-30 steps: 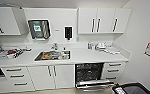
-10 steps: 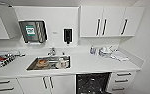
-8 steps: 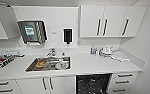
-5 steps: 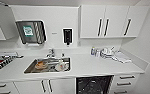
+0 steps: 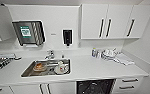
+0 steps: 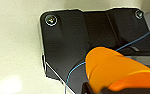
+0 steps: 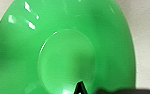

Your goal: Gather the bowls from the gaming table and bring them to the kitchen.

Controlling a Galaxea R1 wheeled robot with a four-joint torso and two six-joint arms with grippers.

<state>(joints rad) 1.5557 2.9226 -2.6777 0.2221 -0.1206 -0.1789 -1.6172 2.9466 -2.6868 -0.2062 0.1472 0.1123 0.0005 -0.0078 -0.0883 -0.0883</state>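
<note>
Bright, even light in my kitchen view; soft all over, edges bowed.
Green bowl (image 7: 66, 50) at my right wrist shows white glare streaks, blurred. Orange bowl (image 6: 116, 70) at my left wrist is out of focus; pale glare spot on floor (image 6: 11, 85).

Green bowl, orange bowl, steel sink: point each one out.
green bowl (image 7: 66, 65), right wrist view, inner base.
orange bowl (image 6: 111, 67), left wrist view, outer wall.
steel sink (image 5: 28, 71), head view, left inner wall.

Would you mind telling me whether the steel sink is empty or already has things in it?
Not empty. In the head view the sink holds an orange item and a whitish one; what they are cannot be told.
</note>
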